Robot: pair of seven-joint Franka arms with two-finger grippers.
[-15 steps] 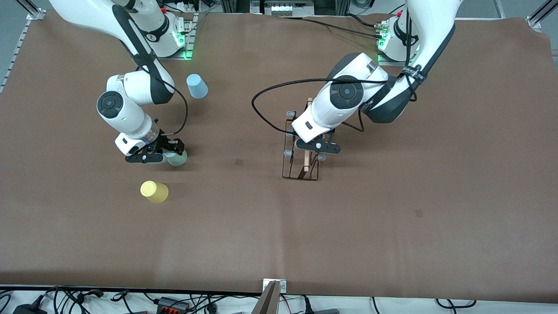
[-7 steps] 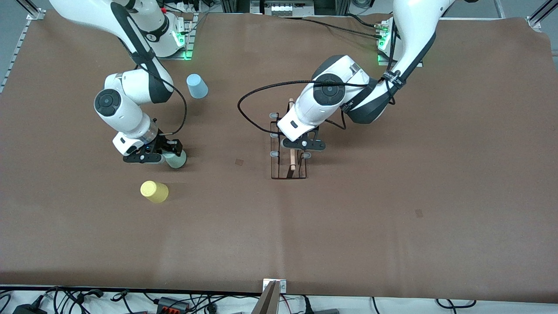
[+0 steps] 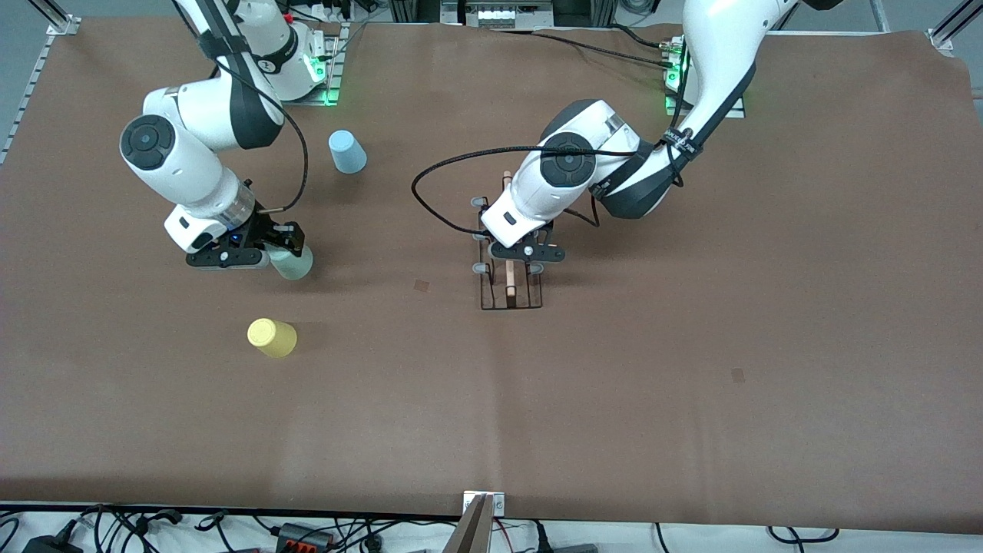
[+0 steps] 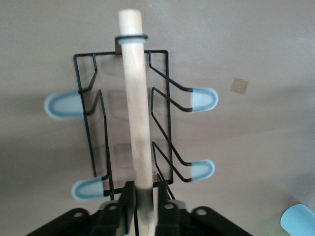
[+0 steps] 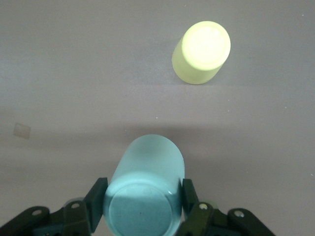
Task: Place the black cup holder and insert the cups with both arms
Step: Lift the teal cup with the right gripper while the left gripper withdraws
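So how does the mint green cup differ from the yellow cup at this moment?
The mint green cup is clamped in the right gripper, while the yellow cup stands free on the table. The mint green cup and the yellow cup are both upside down, base up. Both are plain tapered tumblers toward the right arm's end.

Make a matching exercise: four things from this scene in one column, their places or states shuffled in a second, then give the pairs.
1. mint green cup
2. yellow cup
3. light blue cup
4. black cup holder

A. nearest the right arm's base
B. gripped by the right gripper
C. rod handle between the left gripper's fingers
D. standing free, nearest the front camera

Pairs: 1-B, 2-D, 3-A, 4-C
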